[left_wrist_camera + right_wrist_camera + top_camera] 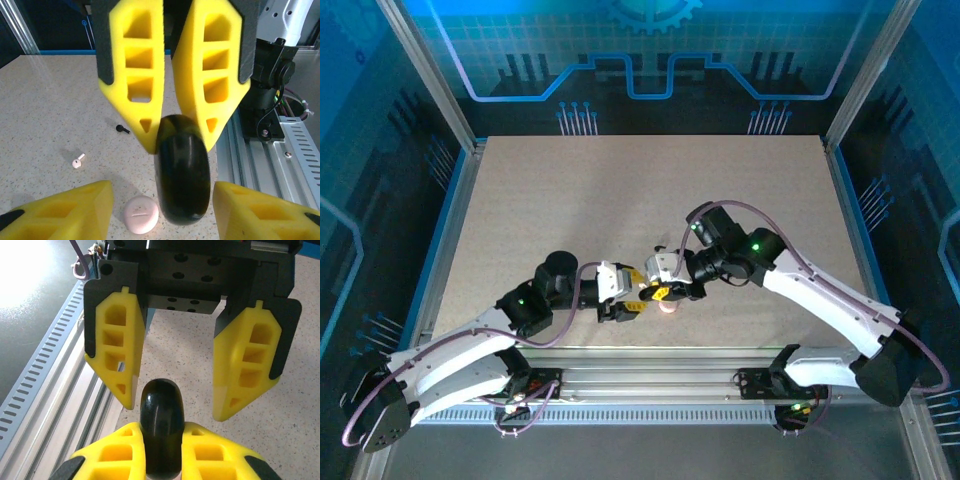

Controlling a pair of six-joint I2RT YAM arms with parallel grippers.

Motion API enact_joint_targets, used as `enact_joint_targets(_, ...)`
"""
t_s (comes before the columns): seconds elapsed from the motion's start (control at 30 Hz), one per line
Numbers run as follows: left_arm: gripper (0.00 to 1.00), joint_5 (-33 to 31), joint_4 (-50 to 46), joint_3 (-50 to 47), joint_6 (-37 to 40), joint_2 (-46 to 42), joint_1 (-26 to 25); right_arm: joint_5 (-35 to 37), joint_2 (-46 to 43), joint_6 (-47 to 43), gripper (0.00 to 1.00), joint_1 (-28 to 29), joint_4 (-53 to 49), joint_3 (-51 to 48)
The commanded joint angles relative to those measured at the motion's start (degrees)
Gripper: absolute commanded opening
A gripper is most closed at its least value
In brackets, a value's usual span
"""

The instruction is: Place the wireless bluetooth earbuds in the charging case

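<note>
Clamping black case (161,405) beside table edge (740,345), right end effector (162,432), left end effector (162,183) apart.

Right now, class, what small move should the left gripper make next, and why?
Probably close the left gripper on the free end of the black charging case: the right gripper pinches the other end, the left jaws gape astride it, and a black earbud lies on the table.
</note>
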Motion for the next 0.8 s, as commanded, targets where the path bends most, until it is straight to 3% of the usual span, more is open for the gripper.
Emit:
enact_joint_targets(0.0, 0.52, 2.00, 0.60, 2.11, -0.08, 0.39, -0.64, -1.73, 0.48, -0.34, 0.15, 0.91, -0.58, 2.22)
enact_joint_targets(0.27, 0.41, 1.90, 0.42, 2.20, 0.36, 0.41, -0.63, -2.33, 0.75, -0.34, 0.15, 1.01, -0.19, 2.48)
enact_joint_targets(0.43, 0.39, 2.14, 0.84, 2.21, 0.01, 0.39, -0.67, -2.53, 1.18, -0.19, 0.15, 1.04, -0.10, 2.57)
enact_joint_targets(0.6, 0.25, 2.12, 0.69, 2.20, 0.31, 0.32, -0.66, -1.97, 0.93, 0.51, 0.16, 1.04, 0.78, 2.40)
enact_joint_targets(0.77, 0.21, 1.84, 0.59, 2.11, 0.42, -0.05, -0.74, -0.65, -1.36, 2.28, 0.44, 0.69, 4.76, -0.15)
